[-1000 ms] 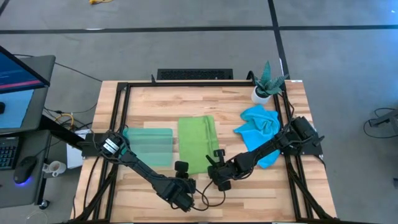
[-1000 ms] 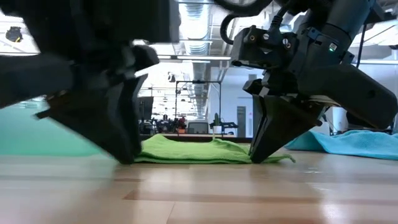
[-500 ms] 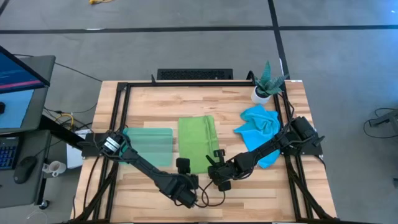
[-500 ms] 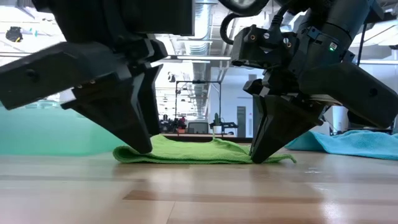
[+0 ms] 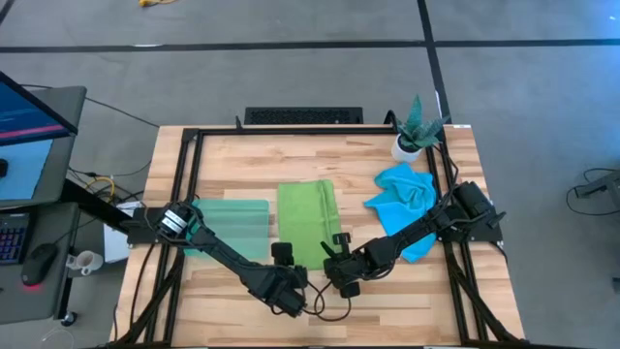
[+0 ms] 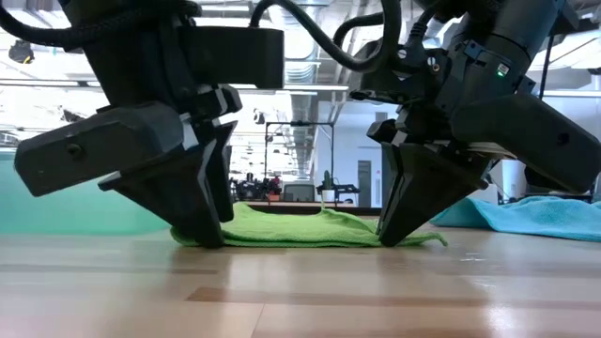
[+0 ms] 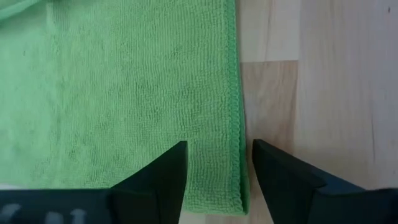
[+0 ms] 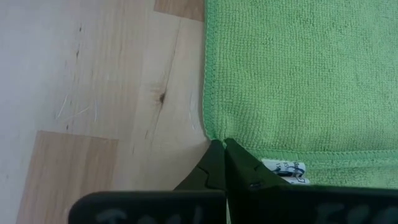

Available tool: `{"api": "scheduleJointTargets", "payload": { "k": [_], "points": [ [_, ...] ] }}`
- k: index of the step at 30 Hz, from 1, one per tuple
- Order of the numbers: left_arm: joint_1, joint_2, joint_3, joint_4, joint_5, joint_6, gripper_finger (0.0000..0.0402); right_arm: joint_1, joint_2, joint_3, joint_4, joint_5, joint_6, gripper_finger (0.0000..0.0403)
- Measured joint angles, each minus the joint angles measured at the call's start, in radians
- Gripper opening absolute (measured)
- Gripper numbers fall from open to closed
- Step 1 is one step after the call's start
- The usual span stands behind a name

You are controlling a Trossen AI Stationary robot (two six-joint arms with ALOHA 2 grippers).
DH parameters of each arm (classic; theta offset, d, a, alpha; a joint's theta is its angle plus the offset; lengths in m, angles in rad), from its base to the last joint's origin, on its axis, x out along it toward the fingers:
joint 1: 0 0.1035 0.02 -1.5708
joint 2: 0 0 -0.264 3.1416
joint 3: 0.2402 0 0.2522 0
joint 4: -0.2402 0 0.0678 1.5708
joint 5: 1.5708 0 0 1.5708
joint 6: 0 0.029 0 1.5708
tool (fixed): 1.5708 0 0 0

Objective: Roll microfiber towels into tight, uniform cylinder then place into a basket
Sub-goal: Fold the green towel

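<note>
The lime green towel [image 5: 308, 221] lies flat on the wooden table, its length running from the near side to the far side. My left gripper [image 7: 217, 155] stands open at the towel's near left corner. It straddles the near hem [image 7: 236, 124], one finger over cloth and one over bare wood. My right gripper [image 8: 222, 148] is shut at the near right corner. The sky blue towel [image 5: 402, 199] lies crumpled at the right. The teal basket [image 5: 231, 225] sits just left of the green towel. My left gripper points steeply down, with its fingertips [image 6: 208, 239] low at the towel's near left end; I cannot tell whether they touch the cloth. My right gripper pinches the green towel's near right corner [image 8: 210, 135] between its fingertips, slanting down from the near right. The corner stays on the table and the towel lies flat.
A potted plant [image 5: 415, 131] stands at the far right corner, behind the blue towel. A black frame rail [image 5: 186, 184] runs around the tabletop. Bare wood [image 5: 407, 310] lies along the near edge in front of both grippers.
My left gripper has moved toward the table's far edge and a little to the right, coming up to the green towel's near left corner. The towel has stayed flat.
</note>
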Motion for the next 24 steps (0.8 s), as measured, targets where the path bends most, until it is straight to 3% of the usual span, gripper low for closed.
{"api": "scheduleJointTargets", "payload": {
  "k": [4, 13, 24],
  "points": [
    [0.0, 0.002, -0.001, 0.005, -0.004, 0.003, 0.0139, 0.0, 0.0, 0.0, 0.0, 0.0, 0.0, 0.0008],
    [0.0, 0.008, -0.004, 0.045, -0.018, 0.135, 0.0016, 0.012, 0.0, 0.0, -0.003, -0.002, 0.017, 0.0007],
    [-0.012, 0.011, 0.02, 0.041, -0.054, 0.213, 0.0003, 0.061, 0.005, 0.057, -0.095, -0.018, 0.029, 0.0006]
  ]
}}
